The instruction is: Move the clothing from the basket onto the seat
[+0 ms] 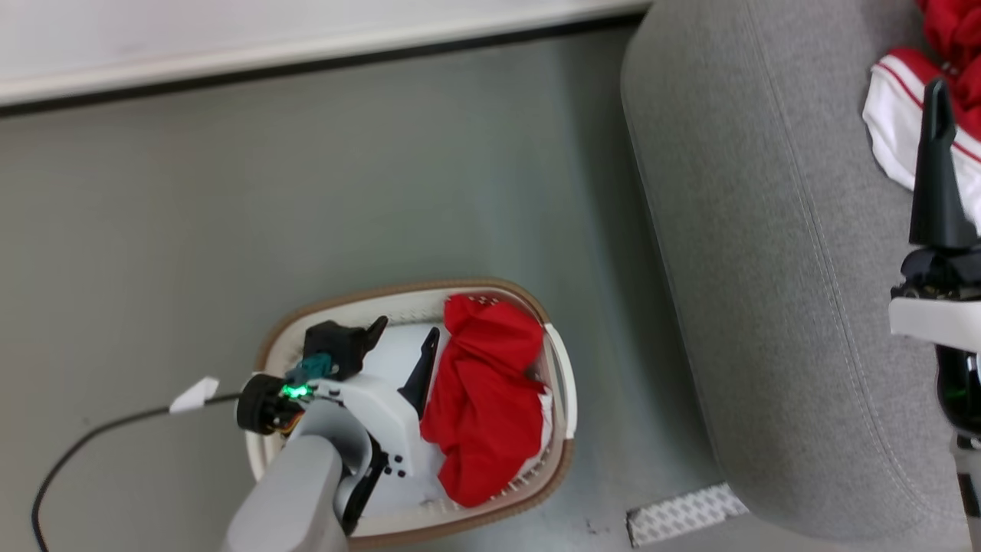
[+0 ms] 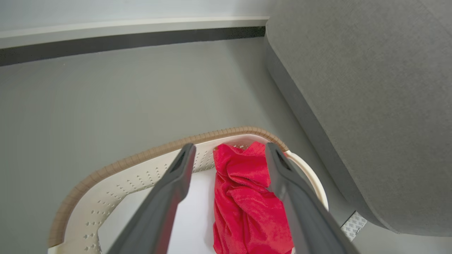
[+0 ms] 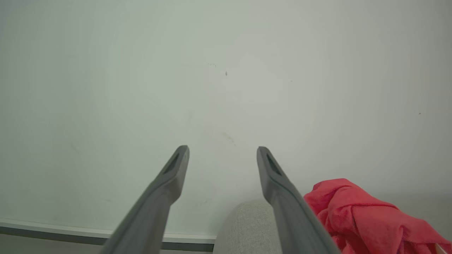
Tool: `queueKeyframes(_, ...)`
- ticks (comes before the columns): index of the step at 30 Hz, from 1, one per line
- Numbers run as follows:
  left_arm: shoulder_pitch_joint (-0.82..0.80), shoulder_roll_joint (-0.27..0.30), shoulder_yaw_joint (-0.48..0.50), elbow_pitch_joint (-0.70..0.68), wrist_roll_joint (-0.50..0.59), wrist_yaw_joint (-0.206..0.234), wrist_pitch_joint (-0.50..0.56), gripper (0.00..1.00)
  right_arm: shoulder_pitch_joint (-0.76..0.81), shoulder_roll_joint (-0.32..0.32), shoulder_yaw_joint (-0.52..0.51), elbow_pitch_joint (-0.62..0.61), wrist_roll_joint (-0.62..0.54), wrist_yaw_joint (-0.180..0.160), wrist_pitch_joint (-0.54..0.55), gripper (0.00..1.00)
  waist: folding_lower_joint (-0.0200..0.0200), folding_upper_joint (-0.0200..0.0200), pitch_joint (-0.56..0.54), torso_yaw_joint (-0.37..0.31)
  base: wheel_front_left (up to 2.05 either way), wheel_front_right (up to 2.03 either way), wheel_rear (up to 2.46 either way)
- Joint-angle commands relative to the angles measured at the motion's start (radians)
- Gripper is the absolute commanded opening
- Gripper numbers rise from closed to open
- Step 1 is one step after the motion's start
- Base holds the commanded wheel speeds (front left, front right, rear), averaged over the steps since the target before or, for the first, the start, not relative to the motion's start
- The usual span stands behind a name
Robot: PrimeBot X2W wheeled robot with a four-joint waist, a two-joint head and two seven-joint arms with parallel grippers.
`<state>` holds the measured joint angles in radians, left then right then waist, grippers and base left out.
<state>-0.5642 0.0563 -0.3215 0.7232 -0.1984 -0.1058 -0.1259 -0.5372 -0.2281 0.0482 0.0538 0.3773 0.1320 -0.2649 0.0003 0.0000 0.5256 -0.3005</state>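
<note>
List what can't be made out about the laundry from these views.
- Floor of the basket, head view: the red garment and the left arm cover much of it, so anything lying underneath is hidden.
- Red-and-white pile on the sofa, head view: cut off by the right edge and crossed by the right gripper, so the number of pieces is unclear.
- Right wrist view: that pile is cut off at the lower right corner.

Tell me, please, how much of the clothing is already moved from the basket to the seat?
Done: red-and-white clothing lies on the grey seat. In hand: nothing is gripped; the left gripper hangs open over the basket, and the right gripper is open by the seat. Left: a red garment in the basket to move.
</note>
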Motion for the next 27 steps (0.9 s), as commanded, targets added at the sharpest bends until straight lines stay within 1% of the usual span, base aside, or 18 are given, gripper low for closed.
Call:
queueKeyframes(1,-0.022,0.012,-0.003,0.015,0.0,-0.005,0.005,1.0,-0.019,0.002,-0.005,-0.008,0.009,-0.003,0.001,1.0,-0.0003,0.0,0.047,-0.033,0.0,0.0,0.0)
queueKeyframes(5,-0.087,0.026,-0.029,0.105,0.009,-0.013,0.027,1.0,-0.057,0.018,-0.018,-0.031,0.016,-0.003,0.001,1.0,-0.0003,0.0,0.111,-0.06,0.0,0.0,0.0)
queueKeyframes(7,-0.114,0.034,-0.037,0.15,0.011,-0.015,0.037,1.0,-0.079,0.037,-0.037,-0.047,0.021,-0.003,0.001,1.0,-0.0003,0.0,0.143,-0.073,0.0,0.0,0.0)
queueKeyframes(14,-0.194,0.053,-0.065,0.298,-0.018,-0.024,0.09,1.0,-0.151,0.091,-0.081,-0.086,0.035,-0.003,0.001,1.0,-0.0003,0.0,0.228,-0.12,0.0,0.0,0.0)
queueKeyframes(17,-0.225,0.055,-0.083,0.35,-0.03,-0.025,0.108,1.0,-0.179,0.105,-0.089,-0.096,0.039,-0.003,0.001,1.0,-0.0003,0.0,0.254,-0.14,0.0,0.0,0.0)
queueKeyframes(20,-0.253,0.055,-0.093,0.404,-0.045,-0.025,0.14,1.0,-0.202,0.117,-0.087,-0.103,0.043,-0.003,0.001,1.0,-0.0003,0.0,0.28,-0.158,0.0,0.0,0.0)
queueKeyframes(22,-0.269,0.048,-0.089,0.434,-0.076,-0.024,0.169,1.0,-0.212,0.124,-0.077,-0.105,0.039,-0.003,0.001,1.0,-0.0003,0.0,0.297,-0.17,0.0,0.0,0.0)
queueKeyframes(27,-0.319,0.062,-0.105,0.482,-0.112,-0.024,0.223,1.0,-0.231,0.143,-0.048,-0.1,0.044,-0.003,0.001,1.0,-0.0003,0.0,0.341,-0.197,0.0,0.0,0.0)
